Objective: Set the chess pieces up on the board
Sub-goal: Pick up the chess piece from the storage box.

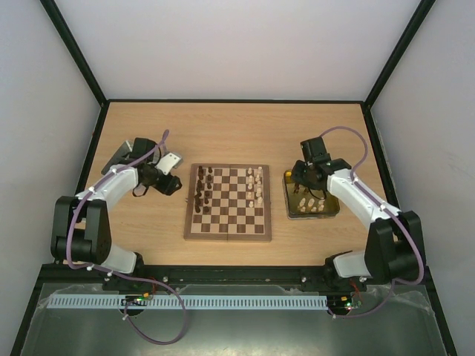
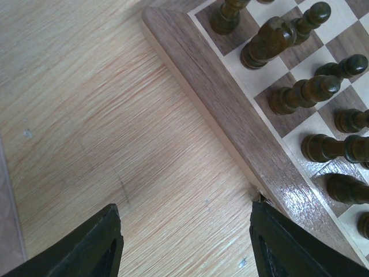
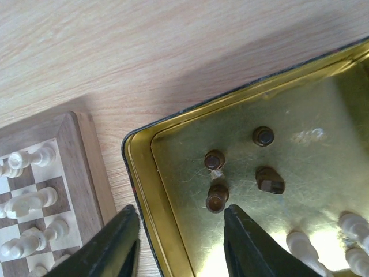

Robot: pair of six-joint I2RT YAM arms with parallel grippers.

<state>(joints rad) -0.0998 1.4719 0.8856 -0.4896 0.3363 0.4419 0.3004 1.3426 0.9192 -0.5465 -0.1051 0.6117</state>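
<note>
The board [image 1: 226,222] lies in the middle of the table. Dark brown pieces [image 1: 203,189] stand along its left side and cream pieces [image 1: 256,188] along its right side. My left gripper [image 1: 175,184] is open and empty, low over bare table just left of the board's border [image 2: 230,104]; dark pieces [image 2: 300,92] stand beyond it. My right gripper [image 3: 180,245] is open and empty above the gold tray's left rim [image 3: 135,173]. Several dark pieces [image 3: 217,196] and some cream pieces [image 3: 300,245] are in the tray.
The gold tray [image 1: 291,211] sits right of the board, close to its edge [image 3: 86,156]. A grey and white object [image 1: 169,160] lies behind the left arm. Black-framed walls enclose the table on three sides.
</note>
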